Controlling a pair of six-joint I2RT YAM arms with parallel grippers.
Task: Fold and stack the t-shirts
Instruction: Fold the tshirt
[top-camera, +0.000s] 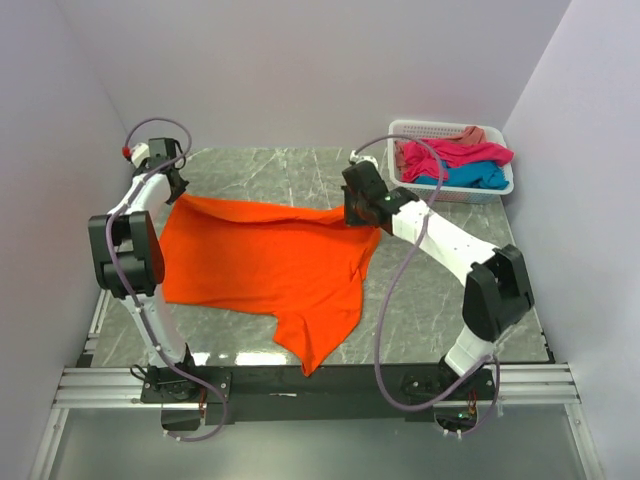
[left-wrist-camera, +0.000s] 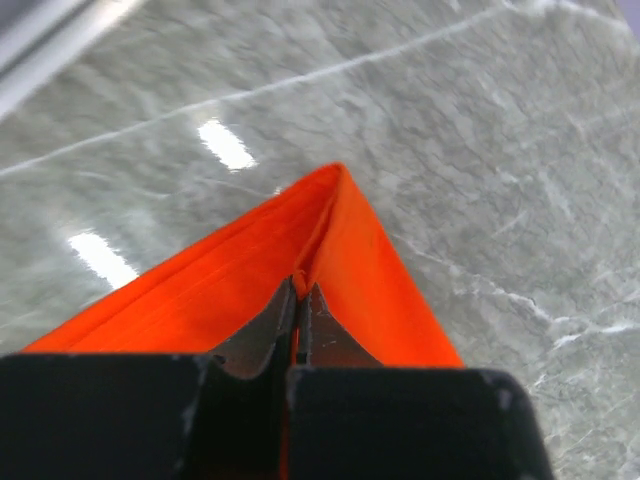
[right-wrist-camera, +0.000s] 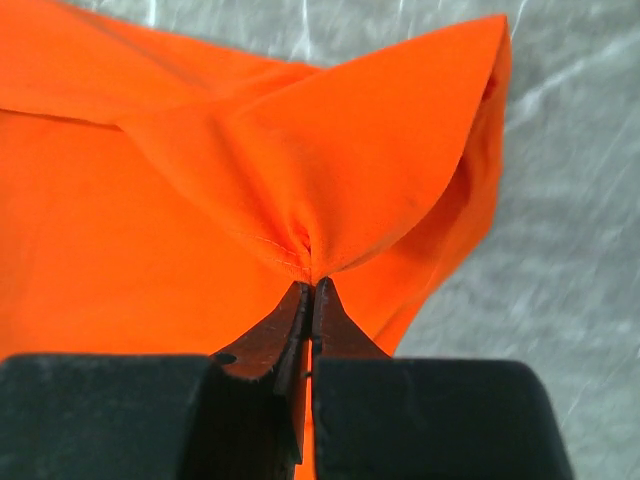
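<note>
The bright orange t-shirt (top-camera: 270, 265) hangs spread between both arms above the marble table, its lower part trailing down to the near edge. My left gripper (top-camera: 180, 192) is shut on the shirt's far left corner, where the orange cloth (left-wrist-camera: 340, 250) runs in between the jaws of my left gripper (left-wrist-camera: 300, 290). At the far right corner my right gripper (top-camera: 358, 218) is shut on a bunched fold of the orange cloth (right-wrist-camera: 330, 180), pinched at the tips of my right gripper (right-wrist-camera: 311, 285). The magenta t-shirt (top-camera: 460, 153), turquoise t-shirt (top-camera: 470, 176) and salmon t-shirt (top-camera: 470, 133) lie crumpled in the basket.
A white slotted plastic basket (top-camera: 420, 128) stands at the back right corner of the table (top-camera: 280, 170). Plain walls close in on the left, back and right. A metal rail (top-camera: 320, 385) with both arm bases runs along the near edge.
</note>
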